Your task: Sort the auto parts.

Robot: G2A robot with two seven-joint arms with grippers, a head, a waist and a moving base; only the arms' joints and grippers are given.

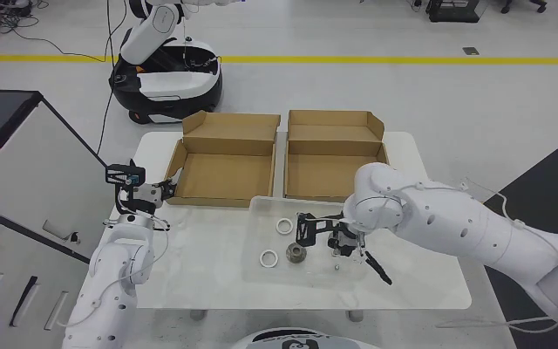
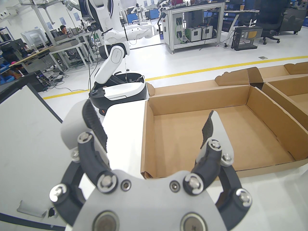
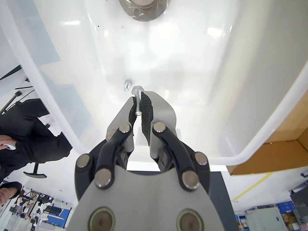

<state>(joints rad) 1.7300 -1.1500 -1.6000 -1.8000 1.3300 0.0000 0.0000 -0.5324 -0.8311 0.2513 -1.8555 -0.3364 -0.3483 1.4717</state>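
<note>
Over the pale plastic tray (image 1: 255,229) at the middle of the desk (image 1: 209,270), the right arm comes in from the right edge, bent at the elbow, with its wrist turned down into the tray. The right hand (image 3: 139,97) is pinched narrow on a bolt (image 3: 137,103): the threaded shank lies between the ribbed pads and the hex head sticks out past the fingertips, close above the tray floor. A second bolt (image 3: 126,85) lies loose on the tray floor just beside that head.

The left arm stands at the left edge of the desk, forearm raised. The left hand (image 2: 149,109) is spread wide and holds nothing. It points at the near corner of the left box (image 1: 222,174), with one finger over the desk and the other over the box floor.

The tray also holds a metal flange (image 1: 296,254), lying flat with its bore upward, ahead of the right hand. Two white rings (image 1: 284,226) (image 1: 269,258) lie flat in the tray as well, one on the far side of the flange and one beside it toward the left arm.

Behind the tray two open cardboard boxes sit side by side, the left box and the right box (image 1: 331,174), their walls touching or nearly so and their brown floors showing.

By count: two boxes, one tray, two rings, one flange, two bolts.
</note>
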